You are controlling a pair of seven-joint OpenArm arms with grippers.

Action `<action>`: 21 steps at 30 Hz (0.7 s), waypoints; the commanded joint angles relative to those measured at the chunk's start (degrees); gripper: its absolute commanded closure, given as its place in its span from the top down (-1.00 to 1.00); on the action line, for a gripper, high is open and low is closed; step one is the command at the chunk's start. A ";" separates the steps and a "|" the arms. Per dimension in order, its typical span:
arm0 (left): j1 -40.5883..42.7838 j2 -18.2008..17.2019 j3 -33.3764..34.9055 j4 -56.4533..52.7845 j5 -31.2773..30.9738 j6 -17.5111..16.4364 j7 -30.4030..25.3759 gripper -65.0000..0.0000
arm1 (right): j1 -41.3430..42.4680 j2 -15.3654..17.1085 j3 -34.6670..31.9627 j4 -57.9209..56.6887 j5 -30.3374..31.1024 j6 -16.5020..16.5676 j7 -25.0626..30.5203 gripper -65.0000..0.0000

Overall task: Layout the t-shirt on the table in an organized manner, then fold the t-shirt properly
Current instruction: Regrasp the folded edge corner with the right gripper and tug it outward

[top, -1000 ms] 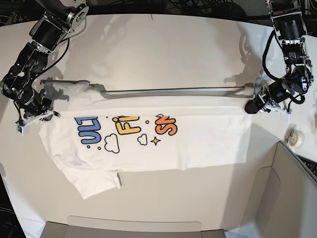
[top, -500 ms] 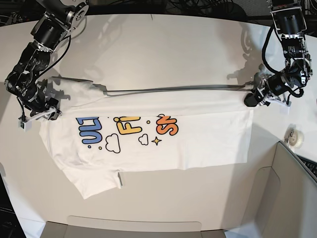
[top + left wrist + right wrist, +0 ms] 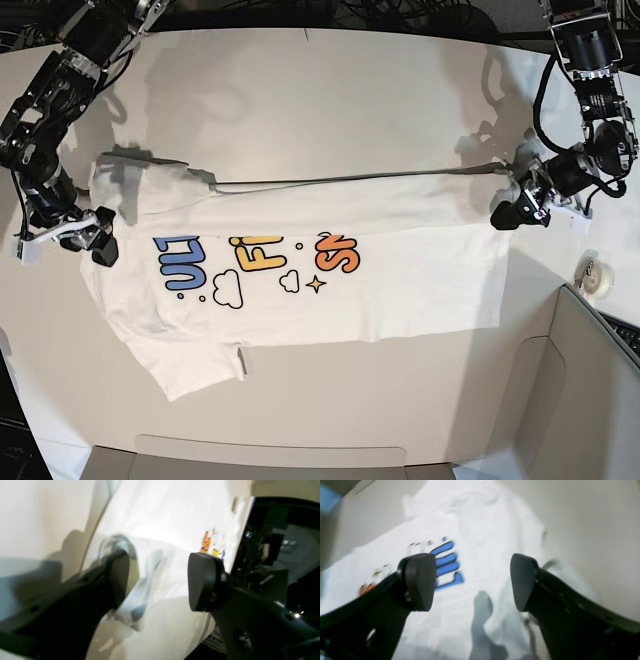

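Observation:
The white t-shirt [image 3: 300, 270] lies spread across the table [image 3: 330, 100], its colourful print facing up and its far part folded over along a straight crease. My right gripper [image 3: 65, 240] stands open at the shirt's left end. In the right wrist view it [image 3: 470, 582] hovers over the cloth [image 3: 480, 542], beside the blue letters [image 3: 447, 565], with nothing between its fingers. My left gripper [image 3: 520, 205] is open at the shirt's right end. In the left wrist view it [image 3: 160, 580] is spread over the blurred white fabric [image 3: 172, 530], with a fold of cloth close to one finger [image 3: 120, 580].
A small roll of tape [image 3: 598, 278] sits on the table at the right. A grey-beige box panel [image 3: 590, 400] rises at the lower right, and another panel [image 3: 270, 462] runs along the near edge. Bare tabletop stretches beyond the shirt's crease.
Both grippers went from shut on the shirt's ends to open, letting the cloth go. The folded edge now rests on the table. The right arm drew back a little toward the left.

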 commanded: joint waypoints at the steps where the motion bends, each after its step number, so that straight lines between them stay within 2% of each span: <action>1: -0.93 -1.18 -0.50 1.84 -1.78 -0.34 0.30 0.06 | -1.08 1.80 0.23 1.29 2.24 0.38 0.94 0.40; 4: -0.40 -1.09 -0.32 3.60 -1.69 -0.34 0.30 0.06 | -7.06 2.50 0.32 1.29 8.39 0.38 0.94 0.40; 7: -0.22 -1.09 -0.23 3.68 -1.69 -0.34 0.30 0.06 | -11.98 2.50 3.48 1.46 11.38 0.38 1.03 0.40; 10: -0.13 -1.00 -0.23 3.68 -1.69 -0.34 0.30 0.06 | -14.00 2.50 6.47 0.85 11.29 0.38 1.03 0.40; 15: 0.83 -1.09 -0.41 3.68 -1.69 -0.34 0.30 0.06 | -13.30 2.06 6.47 -3.81 9.89 0.47 1.03 0.40; 21: 0.92 -1.00 -0.23 3.68 -1.69 -0.34 0.21 0.06 | -10.31 2.06 -1.00 -6.10 6.72 0.47 1.30 0.40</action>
